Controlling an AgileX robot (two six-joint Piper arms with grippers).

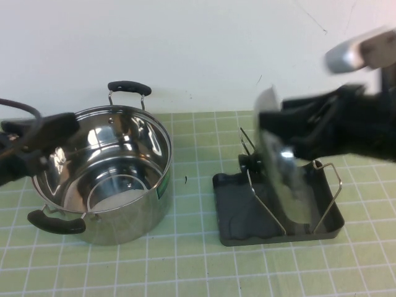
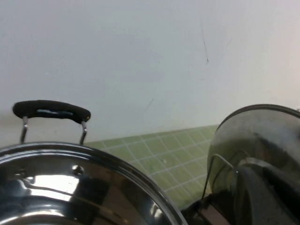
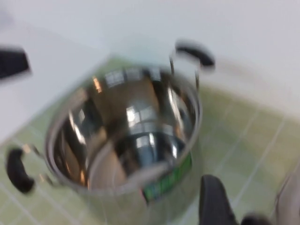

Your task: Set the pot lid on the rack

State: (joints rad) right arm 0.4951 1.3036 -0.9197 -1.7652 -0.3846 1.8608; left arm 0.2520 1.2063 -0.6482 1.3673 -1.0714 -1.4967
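Observation:
The shiny pot lid (image 1: 289, 185) stands on edge in the dark grey rack (image 1: 235, 230). It leans between the wire loops, with its black knob (image 1: 249, 163) facing the pot. My right gripper (image 1: 272, 127) is at the lid's upper rim. In the right wrist view one black finger (image 3: 213, 201) stands apart from the lid's edge (image 3: 290, 201), with green mat between them. The left wrist view also shows the lid (image 2: 262, 136) and a rack wire (image 2: 214, 165). My left gripper (image 1: 43, 139) is at the pot's left rim and holds nothing that I can see.
The deep steel pot (image 1: 105, 179) with two black handles stands left of the rack, a small gap between them. It fills much of the right wrist view (image 3: 131, 136). Its rim (image 2: 93, 159) shows in the left wrist view. A white wall stands behind the green grid mat (image 1: 198, 260).

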